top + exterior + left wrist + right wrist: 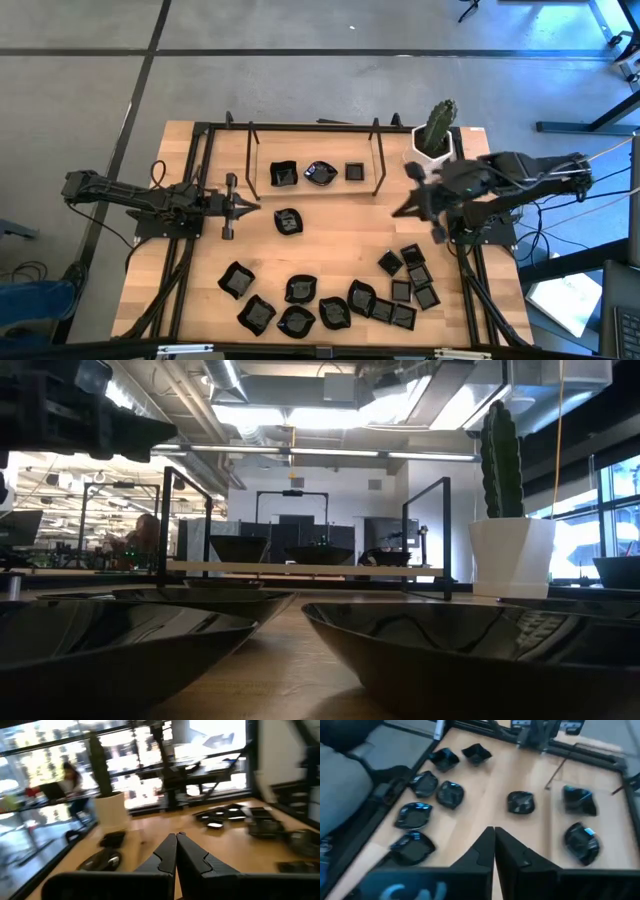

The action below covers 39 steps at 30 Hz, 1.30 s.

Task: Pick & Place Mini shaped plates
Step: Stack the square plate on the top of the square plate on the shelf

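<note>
A: L gripper (252, 207)?
B: Above the table's (330, 255) left-middle, pointing toward centre. Fingers (167, 852) pressed together, nothing between them.

A: R gripper (400, 212)?
B: Right of centre, near the white cactus pot (433, 148), aimed inward. Fingers (485, 845) pressed together in its wrist view, empty.

A: Mini shaped plates?
B: Three inside the black frame (312, 190) at the back: squarish one (284, 175), rounded one w/ a bright glint (320, 173), small square one (353, 172). One wavy plate (288, 221) alone just in front of the frame, between the two grippers, touching neither. Front: row of wavy/rounded plates (298, 305) along the near edge, from left to middle. Cluster of small square plates (408, 285) front right, packed close, some touching.

A: Low view?
B: Two black dishes (440, 655) fill the foreground, cactus pot (512, 555) on the right. Person (145, 535) in the room beyond, blurred.
</note>
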Tool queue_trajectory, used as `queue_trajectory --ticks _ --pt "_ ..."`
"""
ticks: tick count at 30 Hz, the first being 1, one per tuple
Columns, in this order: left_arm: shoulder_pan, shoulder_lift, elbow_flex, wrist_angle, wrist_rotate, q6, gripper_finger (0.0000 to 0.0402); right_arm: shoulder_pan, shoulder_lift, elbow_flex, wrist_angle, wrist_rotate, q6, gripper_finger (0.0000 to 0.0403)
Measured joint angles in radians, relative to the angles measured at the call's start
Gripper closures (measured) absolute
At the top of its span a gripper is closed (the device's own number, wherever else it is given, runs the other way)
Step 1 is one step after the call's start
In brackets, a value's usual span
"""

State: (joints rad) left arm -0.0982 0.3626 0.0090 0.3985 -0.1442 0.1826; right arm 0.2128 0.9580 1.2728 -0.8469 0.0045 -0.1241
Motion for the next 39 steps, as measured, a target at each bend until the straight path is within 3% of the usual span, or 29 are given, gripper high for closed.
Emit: queue_trajectory --ticks 3,7,11,17,23,27,31,39 --pt "0.000 0.000 0.000 0.008 0.049 0.005 0.0398 0.050 -0.081 -0.108 0.046 -0.027 0.058 0.0398" --pt "0.000 0.000 0.000 0.009 -0.022 -0.013 0.0399 0.083 -0.171 -0.258 0.192 -0.157 0.117 0.0394" --pt "0.000 0.000 0.000 0.009 -0.055 -0.029 0.0397 0.089 -0.227 -0.364 0.319 -0.181 0.114 0.0386" --pt "0.000 0.000 0.000 0.009 -0.055 -0.031 0.0398 0.090 -0.279 -0.512 0.486 -0.048 0.029 0.0399" --pt "0.000 0.000 0.000 0.009 -0.055 -0.031 0.0397 0.090 -0.280 -0.597 0.445 0.029 0.036 0.0390" --pt "0.000 0.000 0.000 0.009 -0.055 -0.031 0.0397 0.090 -0.262 -0.634 0.402 0.029 0.071 0.0394" --pt "0.000 0.000 0.000 0.009 -0.055 -0.042 0.0399 0.090 -0.213 -0.652 0.400 0.029 0.211 0.0399" --pt "0.000 0.000 0.000 0.009 -0.056 -0.042 0.0393 0.117 0.028 -0.652 0.355 0.012 0.271 0.0387"
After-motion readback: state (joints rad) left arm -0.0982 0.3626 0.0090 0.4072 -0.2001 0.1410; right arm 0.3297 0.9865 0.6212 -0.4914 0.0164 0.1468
